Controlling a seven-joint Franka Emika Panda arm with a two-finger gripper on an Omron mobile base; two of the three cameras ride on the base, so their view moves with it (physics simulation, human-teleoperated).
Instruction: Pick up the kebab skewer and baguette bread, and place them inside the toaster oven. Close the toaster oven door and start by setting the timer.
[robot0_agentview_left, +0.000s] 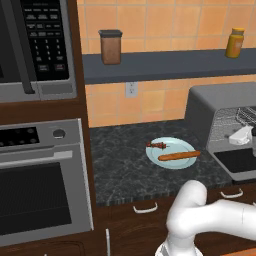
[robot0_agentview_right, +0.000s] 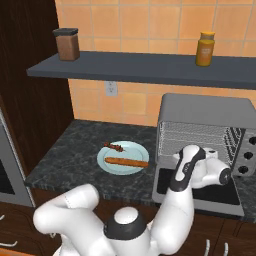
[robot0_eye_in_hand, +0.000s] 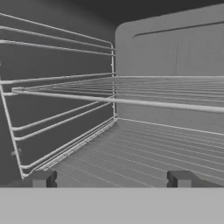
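Hand view is looking into the toaster oven (robot0_eye_in_hand: 166, 65), gripper (robot0_eye_in_hand: 110, 178) spreading wide and carrying nothing above the wire rack (robot0_eye_in_hand: 131, 94); kebab skewer (robot0_agentview_right: 114, 146) and baguette bread (robot0_agentview_right: 126, 162) are lying on the plate (robot0_agentview_right: 137, 148), at nine o'clock from the oven, awaiting pickup; the toaster oven door (robot0_agentview_right: 200, 195) is hanging open for loading.

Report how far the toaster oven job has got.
Done: the toaster oven door is folded down open, nothing more. The kebab skewer and baguette bread lie on the plate, untouched. In hand: nothing; the open gripper sits at the toaster oven mouth, facing its bare wire rack. Left: loading both, closing the door, setting the timer.
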